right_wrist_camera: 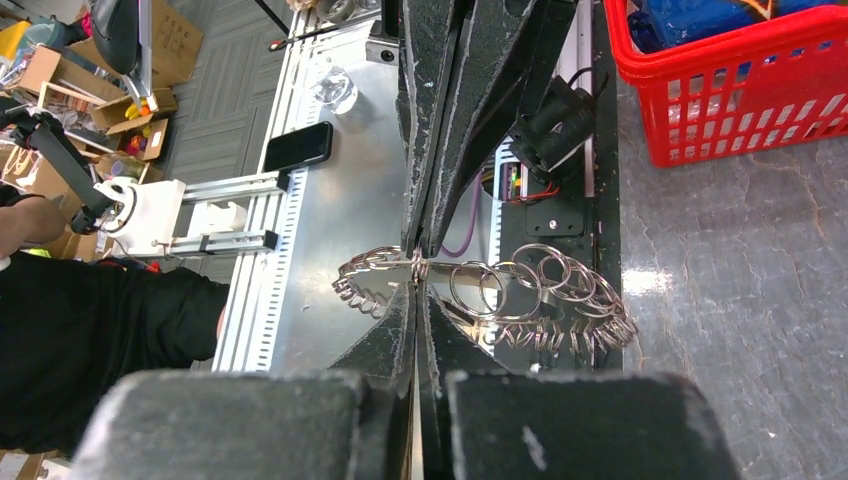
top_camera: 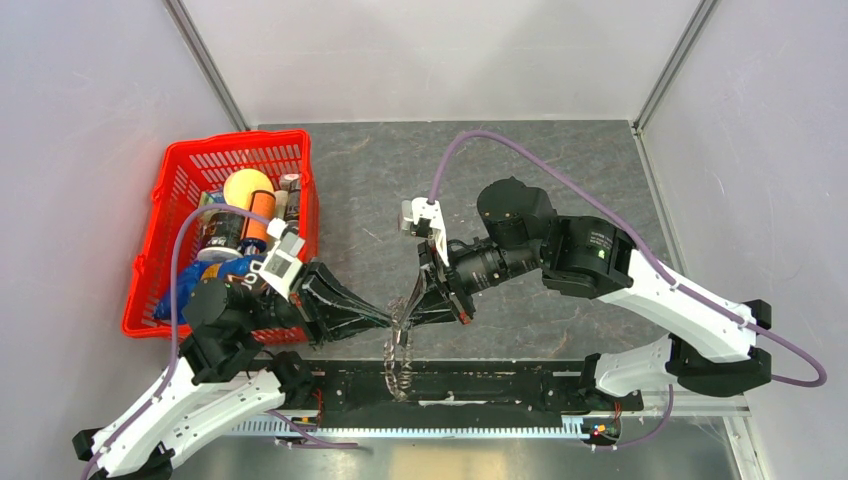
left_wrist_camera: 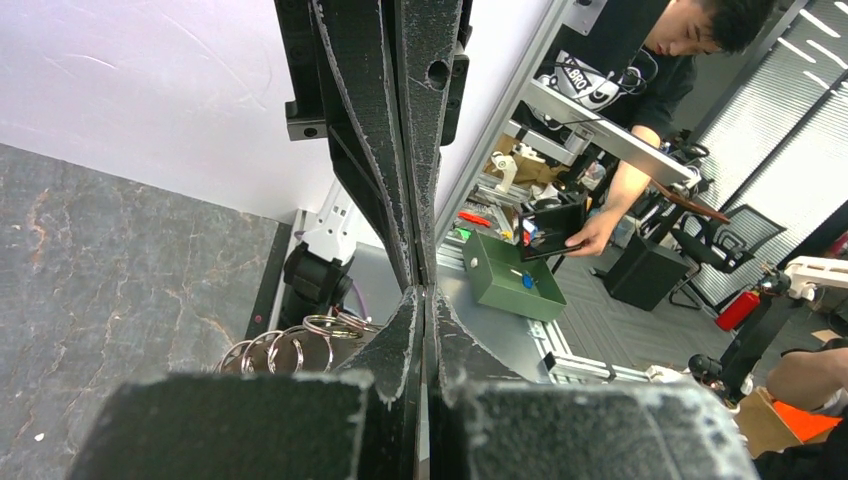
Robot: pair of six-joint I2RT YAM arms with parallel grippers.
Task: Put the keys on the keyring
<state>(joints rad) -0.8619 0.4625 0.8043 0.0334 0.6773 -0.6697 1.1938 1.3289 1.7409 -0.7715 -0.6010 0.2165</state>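
The keyring [top_camera: 402,352] is a large wire ring strung with many small grey metal loops. It hangs between both grippers above the table's near edge. My right gripper [top_camera: 414,314] is shut on its wire, seen in the right wrist view [right_wrist_camera: 417,272], with the loops fanned to the right [right_wrist_camera: 545,300]. My left gripper [top_camera: 392,322] is shut, its tips [left_wrist_camera: 422,292] meeting the right fingers at the same spot on the ring. Some loops show beside it [left_wrist_camera: 285,348]. The small black-headed key is not visible in any view.
A red basket [top_camera: 230,145] with a yellow ball, cans and packets stands at the left, also in the right wrist view [right_wrist_camera: 740,120]. A black rail [top_camera: 500,385] runs along the near edge under the ring. Grey walls enclose the table.
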